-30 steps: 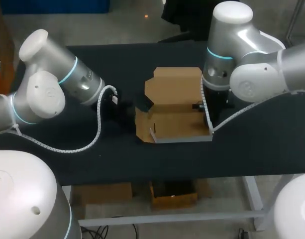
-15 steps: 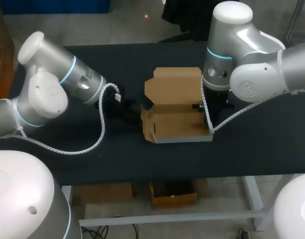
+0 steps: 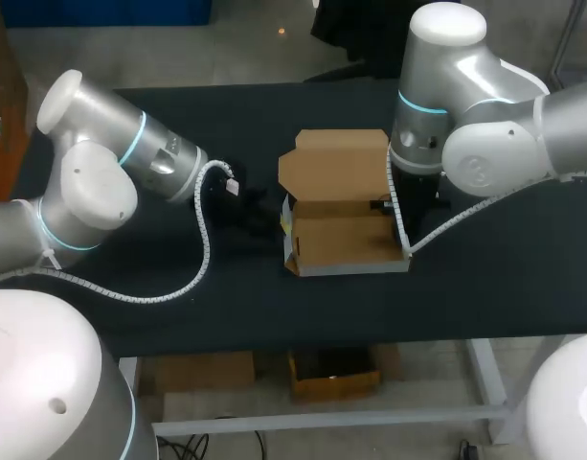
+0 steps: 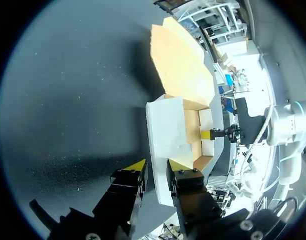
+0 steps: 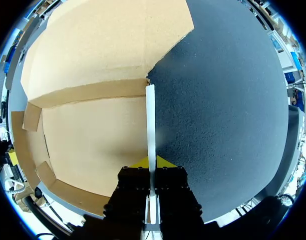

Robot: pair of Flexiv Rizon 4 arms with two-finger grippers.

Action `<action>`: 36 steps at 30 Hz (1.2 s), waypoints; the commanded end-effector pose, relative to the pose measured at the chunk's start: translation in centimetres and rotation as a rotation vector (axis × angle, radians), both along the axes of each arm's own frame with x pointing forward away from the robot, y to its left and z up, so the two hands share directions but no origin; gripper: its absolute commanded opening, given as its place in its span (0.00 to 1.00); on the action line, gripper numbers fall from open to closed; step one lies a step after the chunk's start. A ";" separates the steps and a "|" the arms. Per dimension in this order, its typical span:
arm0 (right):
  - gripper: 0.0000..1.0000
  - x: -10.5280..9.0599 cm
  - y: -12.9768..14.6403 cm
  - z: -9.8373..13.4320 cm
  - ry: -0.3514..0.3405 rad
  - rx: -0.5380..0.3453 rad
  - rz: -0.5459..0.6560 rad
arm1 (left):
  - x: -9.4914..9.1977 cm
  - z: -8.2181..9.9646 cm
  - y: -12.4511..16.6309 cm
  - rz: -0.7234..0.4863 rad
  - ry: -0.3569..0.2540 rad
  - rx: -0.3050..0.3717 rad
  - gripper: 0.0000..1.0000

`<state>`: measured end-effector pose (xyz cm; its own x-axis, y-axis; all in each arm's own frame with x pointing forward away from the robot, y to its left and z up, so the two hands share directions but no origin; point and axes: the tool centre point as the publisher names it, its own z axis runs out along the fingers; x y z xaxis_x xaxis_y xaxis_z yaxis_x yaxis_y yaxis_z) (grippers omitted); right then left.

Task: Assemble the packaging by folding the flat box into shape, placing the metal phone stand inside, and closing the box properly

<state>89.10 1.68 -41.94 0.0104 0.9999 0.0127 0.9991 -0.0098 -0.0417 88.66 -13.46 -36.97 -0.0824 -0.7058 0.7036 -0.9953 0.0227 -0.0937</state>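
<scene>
The brown cardboard box [image 3: 341,240] sits mid-table, half formed. My right gripper [image 5: 151,161] pinches its right wall [image 5: 151,120]; my left gripper [image 4: 156,165], parted and empty, props the left wall [image 4: 165,130]. I see no metal phone stand, and the lid [image 3: 333,163] is unclosed.

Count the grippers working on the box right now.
2. The right gripper is shut on the right wall of the box; the left gripper is open at its left wall, contact unclear.

No legible text or numbers, cardboard box [image 3: 336,165] plain — unmarked
</scene>
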 end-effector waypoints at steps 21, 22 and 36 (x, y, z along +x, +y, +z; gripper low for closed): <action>0.00 0.1 0.1 0.1 0.007 -0.001 0.001 | -0.3 0.6 -2.8 -0.042 -0.010 -0.023 0.35; 0.00 0.1 0.1 0.1 0.007 -0.001 0.001 | -0.3 0.6 -2.9 -0.046 -0.009 -0.024 0.35; 0.00 0.1 0.1 0.1 0.007 -0.001 0.001 | -0.5 0.1 -3.7 -0.048 0.012 -0.014 0.34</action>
